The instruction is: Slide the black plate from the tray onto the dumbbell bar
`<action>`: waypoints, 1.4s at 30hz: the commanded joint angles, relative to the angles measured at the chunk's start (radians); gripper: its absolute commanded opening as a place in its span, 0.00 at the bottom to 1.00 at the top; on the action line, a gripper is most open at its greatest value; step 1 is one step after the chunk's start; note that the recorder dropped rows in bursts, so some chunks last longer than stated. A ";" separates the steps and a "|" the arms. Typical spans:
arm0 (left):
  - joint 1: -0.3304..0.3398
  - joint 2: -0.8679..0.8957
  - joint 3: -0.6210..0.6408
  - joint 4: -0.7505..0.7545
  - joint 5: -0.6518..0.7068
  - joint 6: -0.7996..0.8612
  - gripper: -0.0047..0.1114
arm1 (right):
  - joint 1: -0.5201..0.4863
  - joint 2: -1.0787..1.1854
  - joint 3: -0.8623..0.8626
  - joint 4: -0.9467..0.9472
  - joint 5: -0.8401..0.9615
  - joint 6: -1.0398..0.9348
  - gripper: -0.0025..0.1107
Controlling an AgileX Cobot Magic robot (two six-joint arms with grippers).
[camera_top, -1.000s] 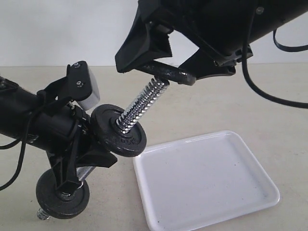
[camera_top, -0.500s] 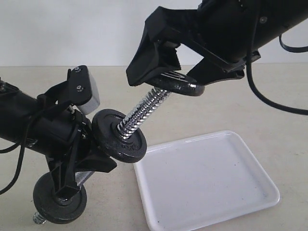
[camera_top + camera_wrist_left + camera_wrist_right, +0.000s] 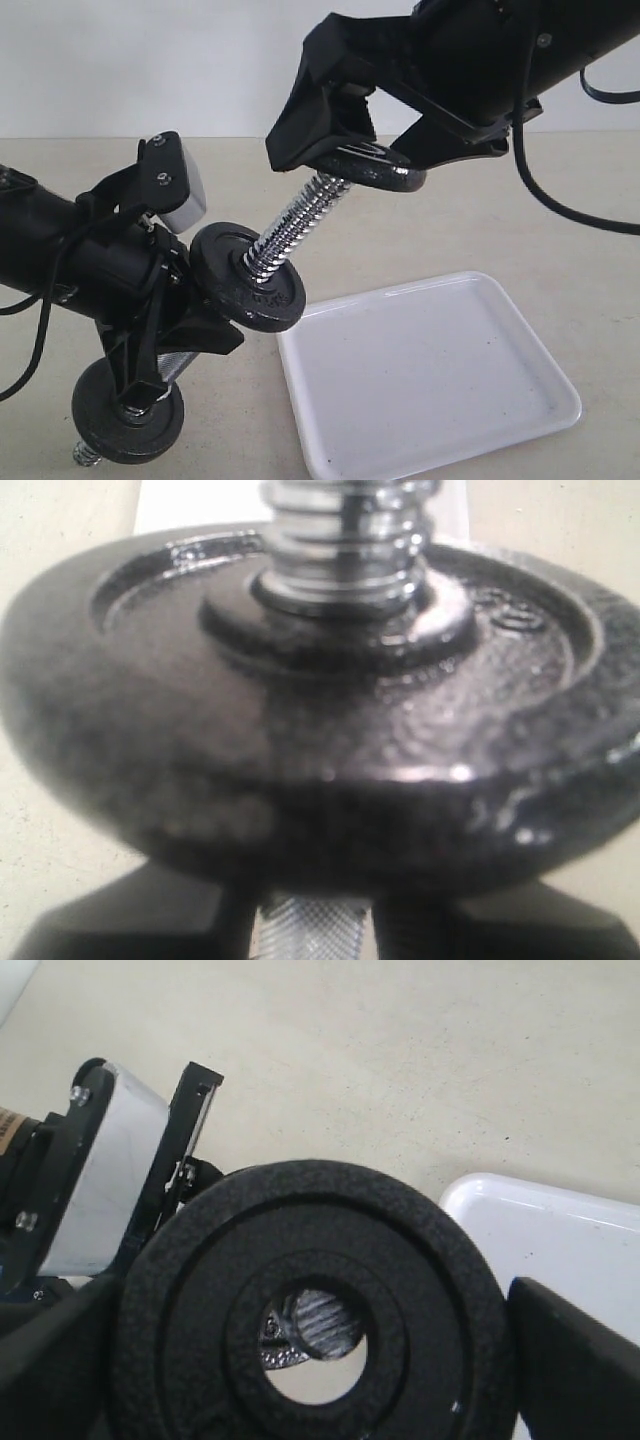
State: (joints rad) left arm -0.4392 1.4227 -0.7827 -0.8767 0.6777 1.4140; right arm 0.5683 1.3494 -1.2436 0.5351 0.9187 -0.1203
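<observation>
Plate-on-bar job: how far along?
Done: black plate is off the tray, gripped by the right pincer. In hand: left pincer holds the dumbbell bar tilted; plate's hole sits at its threaded tip. Remaining: slide it down to the mounted disc, release.

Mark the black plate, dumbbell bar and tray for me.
black plate (image 3: pixel 330 1215), right wrist view, recessed face between hub and rim.
dumbbell bar (image 3: pixel 295 225), exterior view, threaded upper end.
tray (image 3: pixel 430 370), exterior view, bare floor.
</observation>
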 commanded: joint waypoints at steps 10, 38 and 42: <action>-0.004 -0.053 -0.039 -0.136 -0.009 0.008 0.08 | -0.001 0.057 -0.013 0.036 -0.066 -0.012 0.02; -0.004 -0.053 -0.055 -0.359 -0.061 0.068 0.08 | 0.002 0.058 -0.013 0.116 -0.202 -0.015 0.02; -0.004 -0.053 -0.066 -0.382 -0.061 0.068 0.08 | 0.002 0.058 -0.013 0.111 -0.227 -0.021 0.02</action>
State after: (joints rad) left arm -0.4358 1.4246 -0.7828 -1.0667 0.6096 1.4580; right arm 0.5683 1.4133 -1.2436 0.6137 0.7255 -0.1297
